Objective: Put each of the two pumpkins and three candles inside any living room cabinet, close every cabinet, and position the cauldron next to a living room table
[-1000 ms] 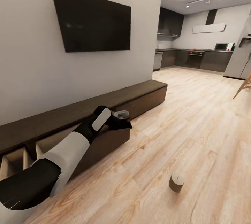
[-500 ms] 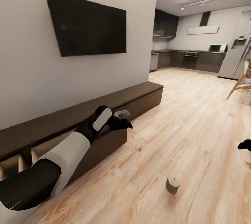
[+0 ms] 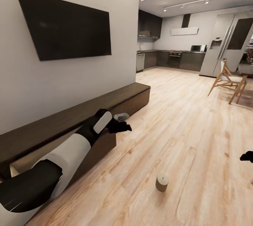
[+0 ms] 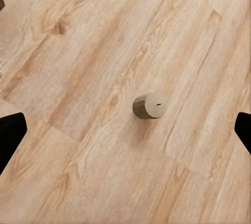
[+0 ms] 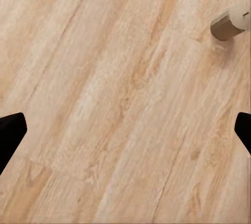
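Candle stands upright on the pale wood floor, well out from the long dark cabinet that runs along the wall under the black television. Its tiny dark wick shows on top. Seen from the left wrist, the same candle sits alone on the planks, between the two dark fingertips at the frame's edges and touched by neither. From the right wrist it appears again, off toward a corner.

At the cabinet's near end a compartment stands open, its lighter inside visible. The left gripper hangs just in front of the cabinet's face, above the floor; its claw is spread wide and holds nothing. The right gripper shows as a dark tip far from the cabinet, across the floor beyond the candle; its claw is also spread, with bare planks between the tips.

Past the cabinet's far end lie the kitchen and a wooden chair.
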Tool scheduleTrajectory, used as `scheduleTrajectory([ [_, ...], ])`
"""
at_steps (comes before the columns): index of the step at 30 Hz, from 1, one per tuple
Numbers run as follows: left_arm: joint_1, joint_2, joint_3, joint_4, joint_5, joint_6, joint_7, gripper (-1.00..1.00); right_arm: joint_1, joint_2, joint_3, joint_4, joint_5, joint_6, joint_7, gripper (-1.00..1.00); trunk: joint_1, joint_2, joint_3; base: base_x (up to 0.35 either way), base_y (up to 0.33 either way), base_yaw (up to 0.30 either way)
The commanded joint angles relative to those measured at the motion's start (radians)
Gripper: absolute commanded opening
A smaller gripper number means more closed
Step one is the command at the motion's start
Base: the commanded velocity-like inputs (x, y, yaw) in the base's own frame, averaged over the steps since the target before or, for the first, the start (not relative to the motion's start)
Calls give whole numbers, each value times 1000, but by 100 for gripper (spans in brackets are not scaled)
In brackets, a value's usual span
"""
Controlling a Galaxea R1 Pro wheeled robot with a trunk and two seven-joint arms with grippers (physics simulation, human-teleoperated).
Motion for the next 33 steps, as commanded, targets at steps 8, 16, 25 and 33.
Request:
scheduleTrajectory([
  [8, -1, 2, -7, 100, 11, -44, 4, 100, -1, 5, 9, 38, 2, -36, 6, 100, -31, 56, 25, 0, 0, -291],
  [16, 5, 1, -10, 164, 10, -138, -1, 100, -1, 84, 9, 123, 1, -129, 4, 100, -62, 112, 58, 0, 0, -260],
  [25, 7, 2, -11, 168, 1, -141, 2, 100, 0, 217, 9, 181, 2, -144, -4, 100, -96, 175, 96, 0, 0, -246],
  [33, 7, 3, -11, 169, 0, -141, 6, 100, 1, 306, 9, 195, 3, -163, -5, 100, -127, 231, 132, 0, 0, -219],
])
